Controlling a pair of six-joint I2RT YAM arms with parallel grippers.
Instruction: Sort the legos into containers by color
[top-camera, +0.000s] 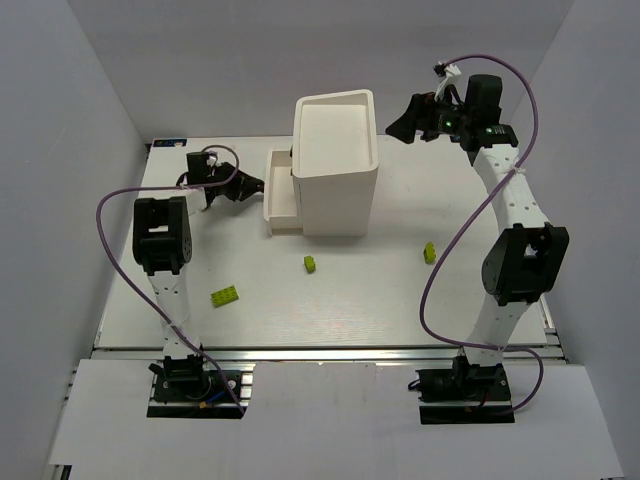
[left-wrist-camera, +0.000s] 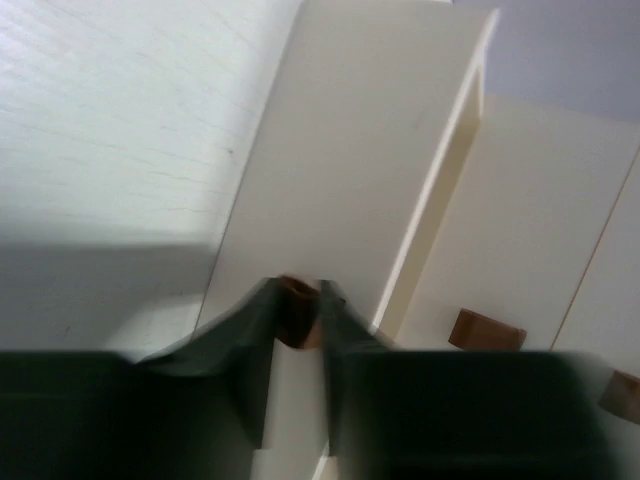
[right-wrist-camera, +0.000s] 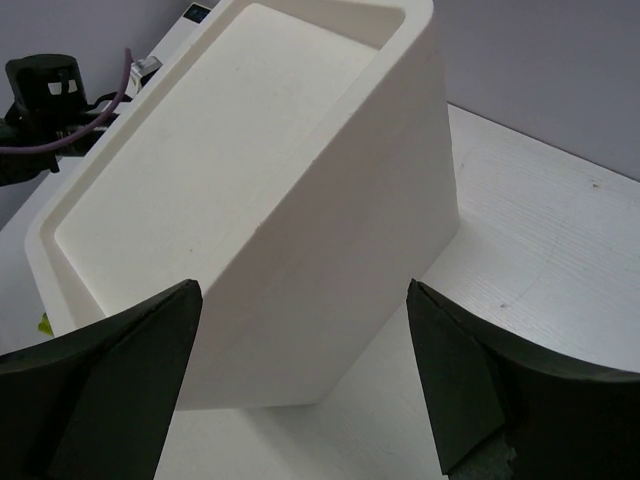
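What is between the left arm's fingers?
The small reddish-brown knob of the pulled-out drawer sits between the left fingers, which close on it from both sides. The left wrist view shows this.

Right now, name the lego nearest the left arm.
The wide flat lime lego; the smaller centre brick and right brick lie farther away.

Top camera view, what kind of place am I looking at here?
Probably a robot lab test cell: a white table boxed in by plain panels, two arms bolted at its near edge, and a white drawer cabinet with three lime bricks set out.
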